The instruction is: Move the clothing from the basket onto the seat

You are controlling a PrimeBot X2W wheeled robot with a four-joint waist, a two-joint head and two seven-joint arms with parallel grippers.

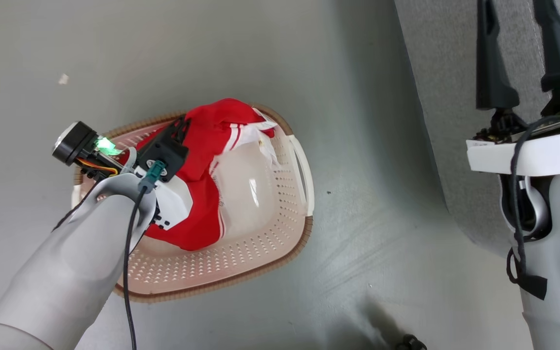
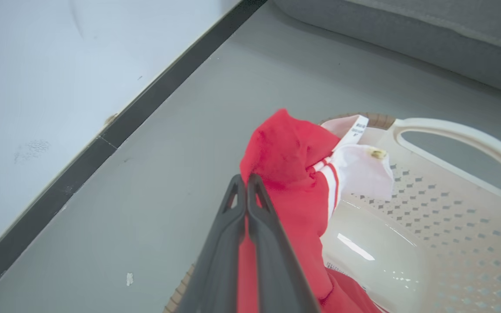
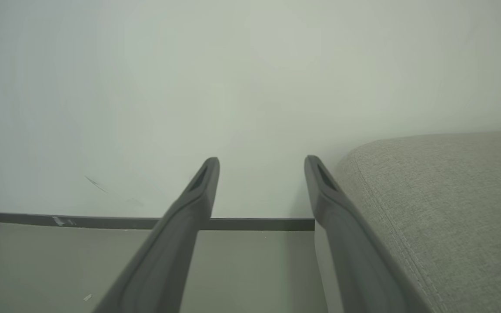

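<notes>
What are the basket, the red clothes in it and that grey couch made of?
The basket is probably moulded plastic, cream and slightly glossy, with rows of holes and a brown ribbed rim. The clothing is soft fabric, matte red with white trim; it folds and drapes limply. The seat is grey woven upholstery, matte, its weave and a stitched seam showing.

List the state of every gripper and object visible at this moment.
Cream perforated plastic basket: upright on the floor.
Red white-trimmed fabric clothing: bunched, one end lifted, rest in the basket.
Grey woven-fabric sofa: stands apart from the basket.
Left gripper: shut on the clothing.
Right gripper: open, holding nothing.
</notes>
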